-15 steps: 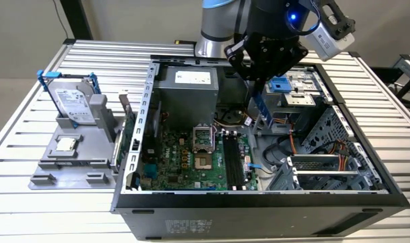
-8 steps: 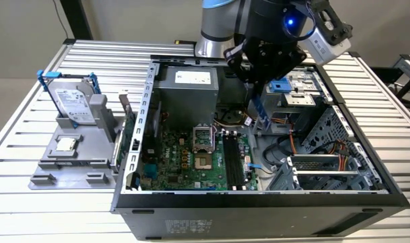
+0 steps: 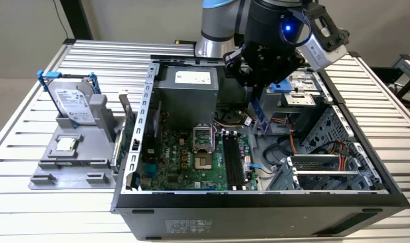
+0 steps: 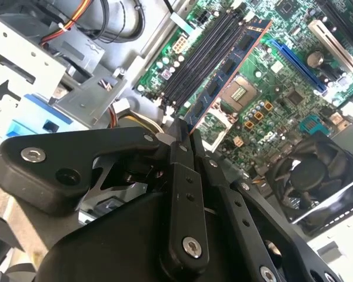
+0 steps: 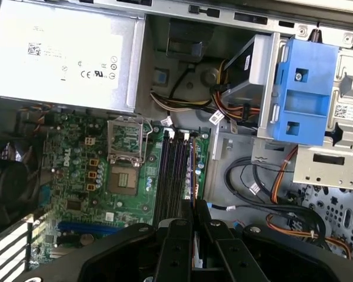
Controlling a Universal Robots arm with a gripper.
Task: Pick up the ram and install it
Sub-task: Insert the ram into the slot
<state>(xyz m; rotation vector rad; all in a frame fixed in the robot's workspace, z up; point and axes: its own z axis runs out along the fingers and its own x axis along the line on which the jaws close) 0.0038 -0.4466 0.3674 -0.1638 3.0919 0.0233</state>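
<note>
Gripper closed on the ram, which is clamped at its upper end. The stick hangs upright inside the open case, above the motherboard and near the far end of the memory slots. It is not seated in any slot. In the second wrist view the ram runs out from between the pinched fingertips, its face with the black chips showing, beside the slots. Power supply at the far side of the case. Hard drive stands on a grey stand outside the case, at the exterior view's left.
</note>
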